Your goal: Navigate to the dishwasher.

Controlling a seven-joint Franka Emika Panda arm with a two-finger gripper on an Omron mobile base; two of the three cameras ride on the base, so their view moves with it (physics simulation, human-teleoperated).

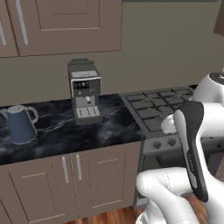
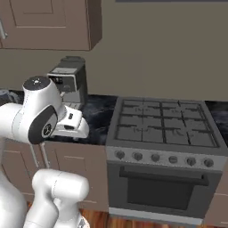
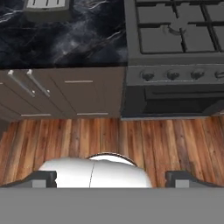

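Note:
The dishwasher is out of view. My gripper (image 3: 111, 179) points down over the wooden floor (image 3: 131, 140) in front of the cabinets. Its two dark fingertips (image 3: 43, 178) stand far apart with nothing between them, so it is open. The arm is folded close to the base, facing a gas stove (image 2: 164, 127) and the framed cabinet doors (image 1: 83, 183) to its left.
A black marble counter (image 1: 113, 127) carries a coffee machine (image 1: 84, 89) and a blue kettle (image 1: 20, 124). The stove with knobs and an oven door (image 3: 175, 94) stands to the right of the counter. Upper cabinets (image 1: 65, 24) hang above.

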